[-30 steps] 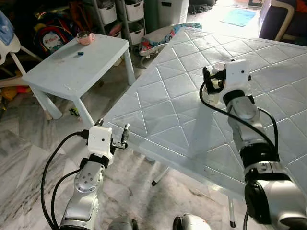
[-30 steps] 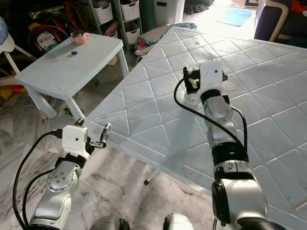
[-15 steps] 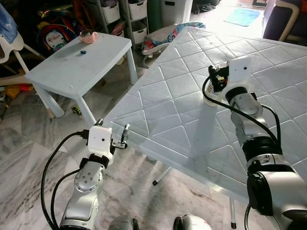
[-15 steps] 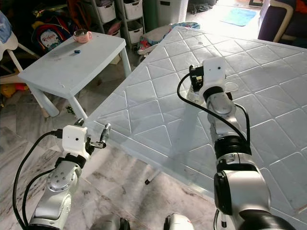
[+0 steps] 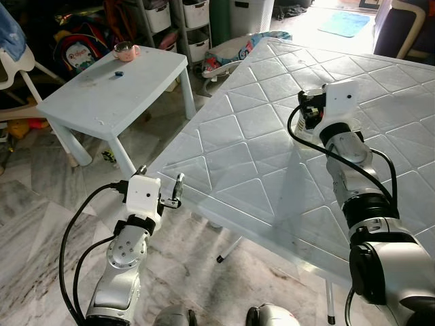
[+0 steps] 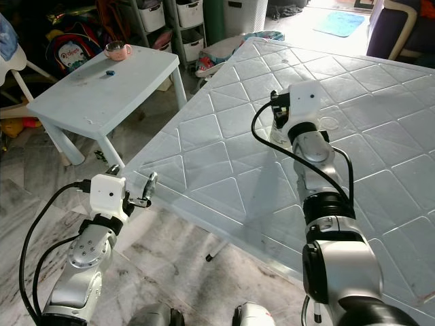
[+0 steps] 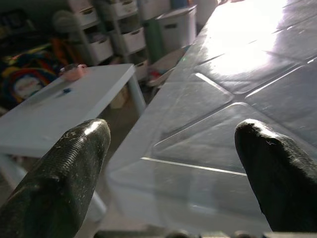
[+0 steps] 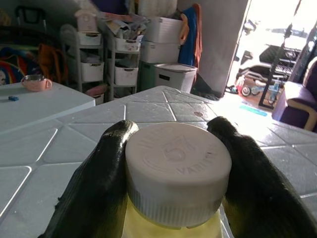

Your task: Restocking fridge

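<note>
A large tabletop (image 5: 251, 156) stretches ahead and to the right. On it, the right end effector (image 8: 173, 163) grips a capped bottle (image 8: 177, 171). The left end effector (image 5: 161, 187) hangs just before the tabletop's near-left corner. A small table (image 5: 115, 85) stands left, a cup (image 5: 125, 50) at its far edge.

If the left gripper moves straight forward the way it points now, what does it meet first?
Probably the near edge of the large table. The open left gripper points at that edge, level with the tabletop. Depth is unclear, so it might slide just over the top instead.
</note>
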